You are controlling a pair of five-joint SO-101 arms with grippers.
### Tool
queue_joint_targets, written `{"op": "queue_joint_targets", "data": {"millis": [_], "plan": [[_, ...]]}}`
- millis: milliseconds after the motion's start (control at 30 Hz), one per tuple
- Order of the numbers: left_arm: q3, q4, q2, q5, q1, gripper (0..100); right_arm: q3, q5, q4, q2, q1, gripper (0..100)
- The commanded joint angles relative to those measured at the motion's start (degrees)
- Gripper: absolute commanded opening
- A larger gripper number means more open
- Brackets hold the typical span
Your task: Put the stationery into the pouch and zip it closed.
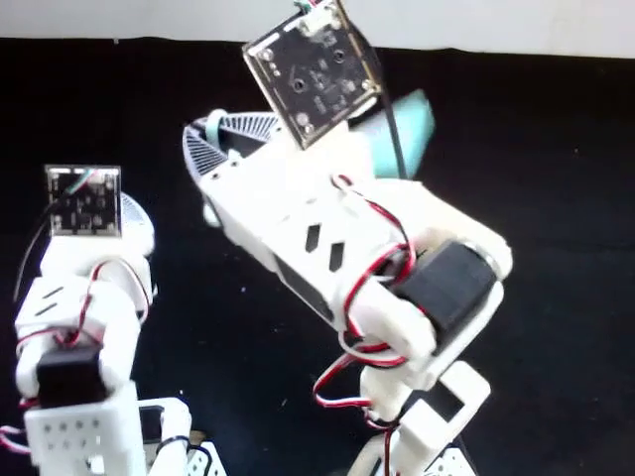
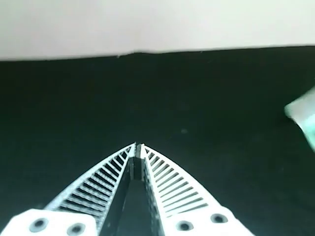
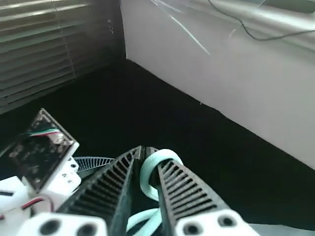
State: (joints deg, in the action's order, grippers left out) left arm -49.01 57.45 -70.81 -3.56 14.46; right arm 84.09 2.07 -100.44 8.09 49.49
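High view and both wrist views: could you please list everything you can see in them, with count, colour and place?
mint-green loop: 1, mint green, pinched between the right gripper's fingers.
mint-green item: 1, mint green, partly hidden behind the right arm; possibly the pouch, too hidden to be sure.
table cover: 1, black, under both arms.
wall: 1, white, along the table's far edge.
window blind: 1, grey, in the room's corner beyond the table.
left gripper: 1, white and black ribbed fingers, shut and empty, over the table cover.
right gripper: 1, white and black ribbed fingers, shut on the mint-green loop.
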Motion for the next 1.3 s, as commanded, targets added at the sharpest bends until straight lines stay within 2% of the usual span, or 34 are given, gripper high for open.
{"op": "queue_joint_targets", "data": {"millis": [0, 100, 267, 333, 500, 600, 767, 933, 1000, 1100, 1133, 1200, 1267], "plan": [[-0.84, -2.73, -0.22, -0.44, 2.68, 1, -10.15, 2.29, -0.84, -3.21, -0.84, 0.6], [-1.01, -2.73, -0.4, -0.44, 2.68, 4, -21.32, 2.29, -0.75, -6.2, -4.88, 0.9], [-1.1, 3.87, 0.04, -0.44, 0.4, 23, -43.91, 2.29, -0.66, -12.53, -10.68, 3.2], [-1.1, 7.3, 0.04, -0.44, -2.15, 26, -54.64, 2.29, -0.66, -14.99, -11.74, 10.5], [-1.36, 10.55, 0.04, -0.44, -5.76, 26, -79.25, 2.29, -0.31, -17.36, -11.91, 37.1], [-4.26, 10.37, 0.04, -0.44, -5.67, 26, -88.57, 2.29, 3.47, -15.78, -14.46, 43.0], [-8.31, 10.37, -0.48, -0.44, -3.91, 26, -96.04, 2.02, 7.69, -13.58, -24.48, 42.9], [-0.04, 10.55, -0.57, -0.35, -2.33, 24, -95.87, 2.02, 8.13, -17.98, -33.27, 40.6], [4.26, 10.73, -0.57, -0.44, -2.24, 18, -95.87, 1.93, 8.31, -21.76, -34.86, 30.7], [9.54, 10.73, -0.57, -0.44, -2.24, 2, -96.22, 1.93, 11.21, -29.49, -36.0, 2.9], [10.95, 10.9, -0.66, -0.44, -2.24, 0, -96.31, 1.93, 11.82, -32.13, -36.09, 0.0], [13.14, 13.63, -1.89, -0.44, -2.24, 2, -97.01, 2.29, 11.91, -37.58, -36.09, 7.2], [14.46, 16.88, -4.62, -0.44, -2.42, 1, -99.21, 2.29, 11.82, -42.77, -36.0, 5.7]]}}
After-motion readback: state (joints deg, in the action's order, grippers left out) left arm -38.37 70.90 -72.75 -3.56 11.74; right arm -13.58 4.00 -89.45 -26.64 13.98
